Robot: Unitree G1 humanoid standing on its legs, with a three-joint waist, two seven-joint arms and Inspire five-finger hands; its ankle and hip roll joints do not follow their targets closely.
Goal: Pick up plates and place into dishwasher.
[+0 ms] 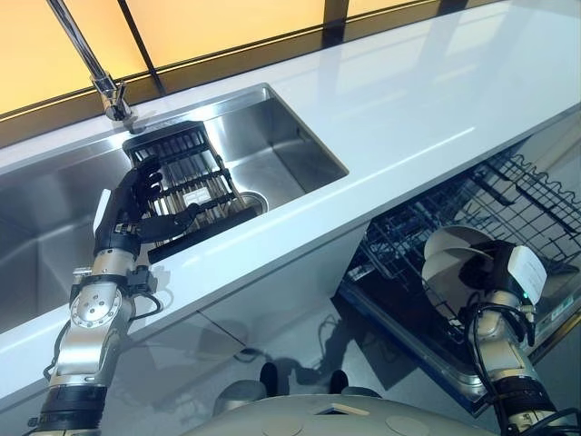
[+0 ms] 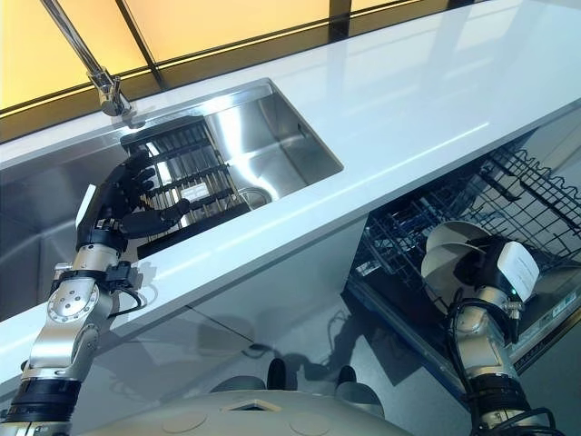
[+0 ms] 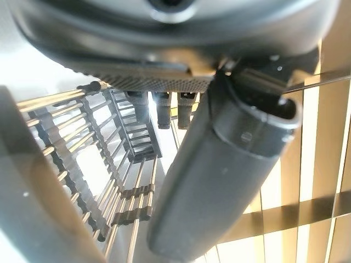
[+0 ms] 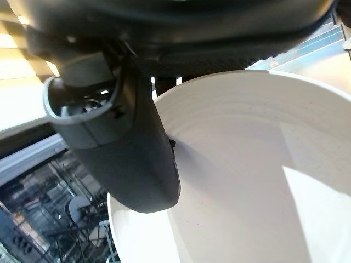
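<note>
My right hand (image 1: 505, 272) pinches a white plate (image 1: 451, 263), thumb on its face, over the dishwasher rack (image 1: 517, 195). My left hand (image 1: 134, 202), fingers relaxed, holds nothing, over the sink's (image 1: 290, 145) dish rack (image 1: 191, 173).

Two white plates (image 1: 451, 259) over one dishwasher rack (image 1: 536, 195); one black drying rack (image 1: 186, 177) in one sink (image 1: 290, 136); one tap (image 1: 95, 68); two hands
</note>
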